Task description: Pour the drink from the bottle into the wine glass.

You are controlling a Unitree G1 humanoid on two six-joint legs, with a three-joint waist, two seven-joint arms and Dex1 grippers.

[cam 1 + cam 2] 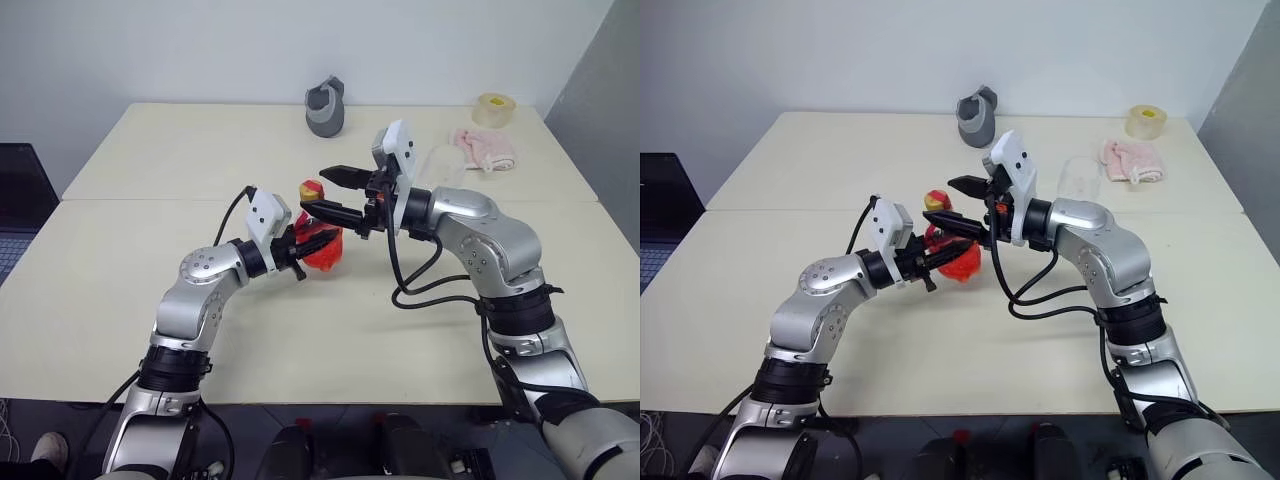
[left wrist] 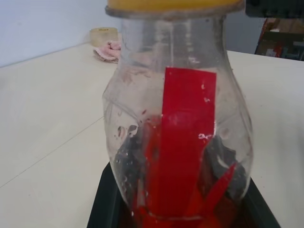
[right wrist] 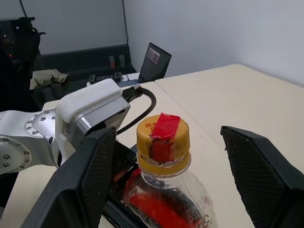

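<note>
While sitting upright over the bench (image 1: 120,300), the bottle (image 1: 322,240) is being held round its lower body by the left tool (image 1: 318,238), whose fingers are clamped together on it. Red drink (image 2: 164,211) is lying low in the bottle, and a red strip (image 2: 183,137) is running down its side. Its yellow cap (image 3: 163,140) is carrying another red patch (image 3: 165,125); small white writing near the bottle's shoulder is too blurred to read. The right tool (image 1: 330,195) is reaching in from the side at cap height, its fingers (image 3: 88,175) standing wide apart on either side of the cap and not touching it. Farther back on the bench, the glass (image 1: 1078,180) is standing beside a pink cloth (image 1: 1132,160), with a tape roll (image 1: 1147,122) and a grey pouch (image 1: 978,116) beyond.
</note>
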